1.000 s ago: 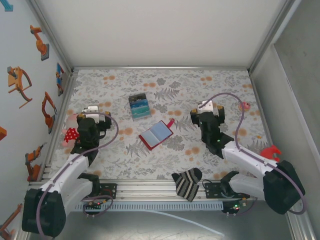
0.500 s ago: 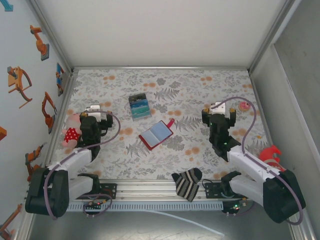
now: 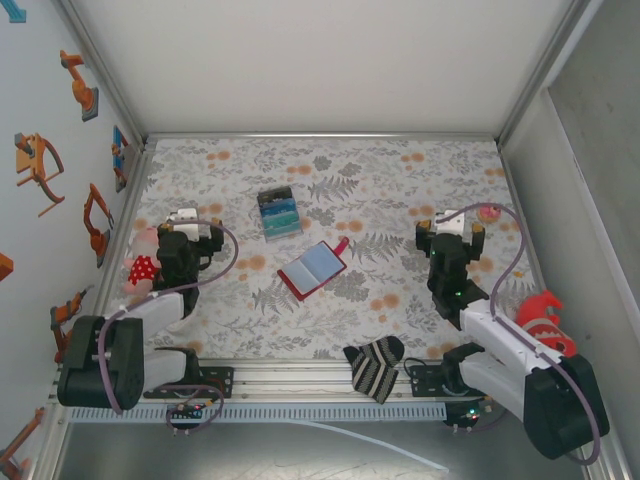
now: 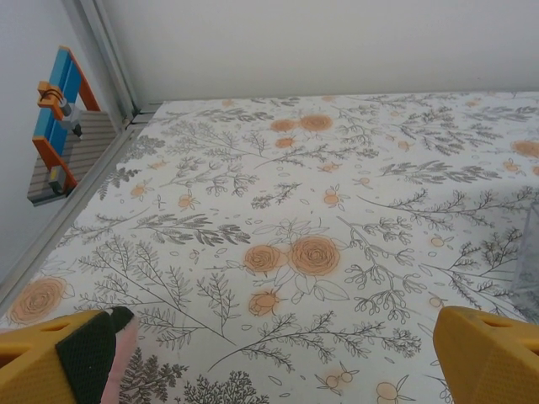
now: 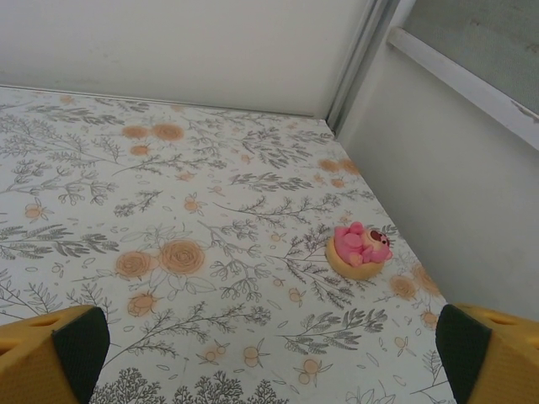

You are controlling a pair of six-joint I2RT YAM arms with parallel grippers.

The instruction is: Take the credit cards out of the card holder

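Cards stand in tiers in a clear holder just beyond the open notebook; left gripper and right gripper sit well to either side of it, both released.

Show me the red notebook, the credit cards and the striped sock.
notebook, top external view, its blue-grey inside
credit cards (image 3: 279,213), top external view, middle of the tiers
striped sock (image 3: 376,366), top external view, its middle

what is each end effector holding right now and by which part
Nothing is held. The left end effector and right end effector are both open and empty, well apart from the card holder and the credit cards.
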